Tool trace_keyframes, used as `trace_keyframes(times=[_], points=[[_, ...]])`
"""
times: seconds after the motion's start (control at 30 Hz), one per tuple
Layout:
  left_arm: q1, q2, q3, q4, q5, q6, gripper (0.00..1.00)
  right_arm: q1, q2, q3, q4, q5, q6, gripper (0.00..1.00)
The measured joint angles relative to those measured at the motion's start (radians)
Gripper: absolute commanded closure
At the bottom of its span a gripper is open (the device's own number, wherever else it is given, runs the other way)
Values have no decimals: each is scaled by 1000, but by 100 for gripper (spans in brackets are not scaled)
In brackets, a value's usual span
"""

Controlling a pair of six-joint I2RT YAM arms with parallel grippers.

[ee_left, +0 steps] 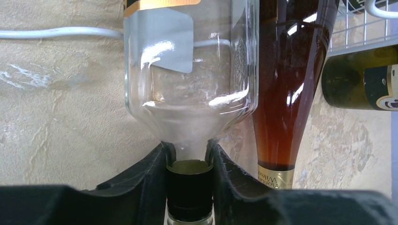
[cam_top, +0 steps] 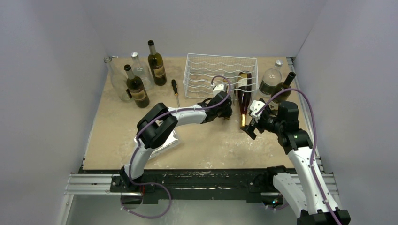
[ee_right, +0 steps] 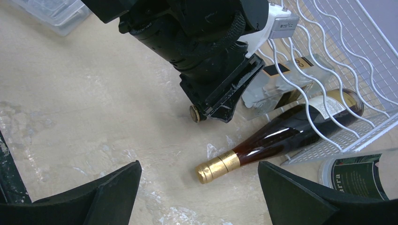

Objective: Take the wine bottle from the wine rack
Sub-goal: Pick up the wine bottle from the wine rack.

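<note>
The white wire wine rack (cam_top: 220,75) stands at the back middle of the table. A clear glass bottle (ee_left: 190,70) with a black cap lies in it, neck toward me. My left gripper (ee_left: 189,159) is shut on that bottle's neck; it shows at the rack's front in the top view (cam_top: 226,111). An amber wine bottle (cam_top: 243,101) with a gold foil top lies beside it, body in the rack (ee_right: 328,47), neck out on the table (ee_right: 218,167). My right gripper (ee_right: 199,187) is open and empty, just above and in front of the gold top (cam_top: 251,126).
Several upright bottles, dark (cam_top: 136,86) and clear (cam_top: 139,68), stand at the back left, with a screwdriver (cam_top: 176,92) beside them. A clear plastic box (cam_top: 164,140) lies under the left arm. Two bottles (cam_top: 277,82) stand right of the rack.
</note>
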Motion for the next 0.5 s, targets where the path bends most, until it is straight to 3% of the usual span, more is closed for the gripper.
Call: trace_keyframes(times=[0.1, 0.13, 0.3, 0.5], points=[[2, 0, 3, -7, -1, -2, 98, 0, 0, 0, 0, 0, 0, 1], [2, 0, 3, -8, 0, -2, 100, 0, 0, 0, 0, 0, 0, 1], [2, -5, -5, -4, -10, -2, 100, 0, 0, 0, 0, 0, 0, 1], [-8, -114, -128, 19, -53, -1, 100, 0, 0, 0, 0, 1, 0, 1]])
